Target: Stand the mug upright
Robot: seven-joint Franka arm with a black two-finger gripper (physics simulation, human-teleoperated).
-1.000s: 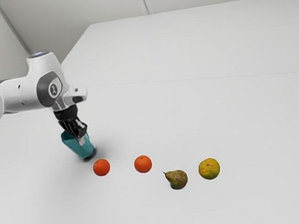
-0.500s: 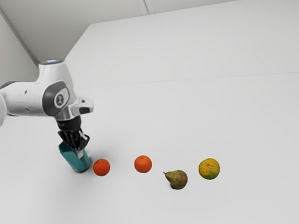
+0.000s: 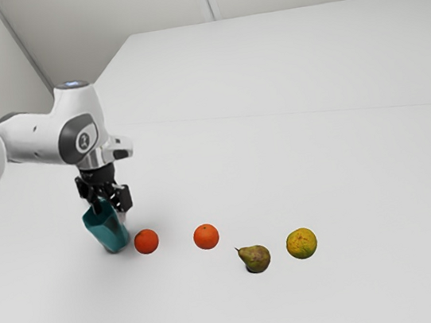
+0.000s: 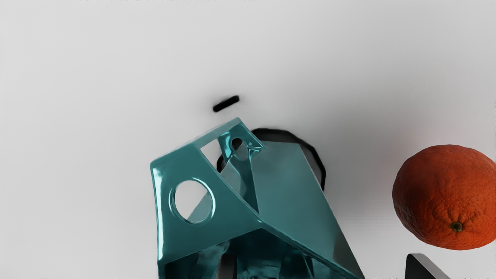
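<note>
Toward the exterior view's left, on the white table (image 3: 321, 171), one teal mug (image 4: 294, 186), glossy, flat-sided and angular; a round hole and an angular gap are seen in its walls, and its dark inside is exposed at the mouth. The mug is held at a slant, neither upright nor flat. Its mouth is pointed up and toward the exterior view's left, its base down and toward the exterior view's right; the long axis is set steeply between the two. Whether the base is rested on the table cannot be told.

One black two-finger gripper (image 3: 110, 213), carried by a white and grey arm (image 3: 79, 136), is placed at the mouth. Its fingers are spread well apart, one let into the mouth, the other kept outside, with a mug wall between them.

One round, red-orange orange (image 3: 146, 241) is found just beside the base, on the exterior view's right; that side is partly blocked by it. Farther along the same side are listed: a second round orange (image 3: 206, 237); a green-brown pear (image 3: 255, 258), its stem turned toward the exterior view's left; and a round, yellow-green citrus fruit (image 3: 302, 243), set farthest from the mug.
</note>
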